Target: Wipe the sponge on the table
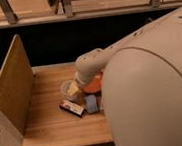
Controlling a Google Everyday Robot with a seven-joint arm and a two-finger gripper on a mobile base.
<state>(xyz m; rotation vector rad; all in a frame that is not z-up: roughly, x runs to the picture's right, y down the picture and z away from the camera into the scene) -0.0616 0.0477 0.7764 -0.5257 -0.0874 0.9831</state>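
Note:
The table [51,125] is a light-brown plank top running from the centre to the lower left. My pale arm [100,61] reaches over it from the right, and the gripper [81,82] at its end hangs low over a cluster of small items. A small blue-grey block [91,103], which looks like the sponge, lies flat on the table just below and right of the gripper. A clear cup [69,91] stands right behind the gripper's yellow finger. The finger shows past the end of my arm.
An orange object [93,83] shows under the arm. A dark flat packet [71,108] lies left of the blue block. An upright wooden side panel [10,85] borders the table's left. My body [153,99] blocks the right side.

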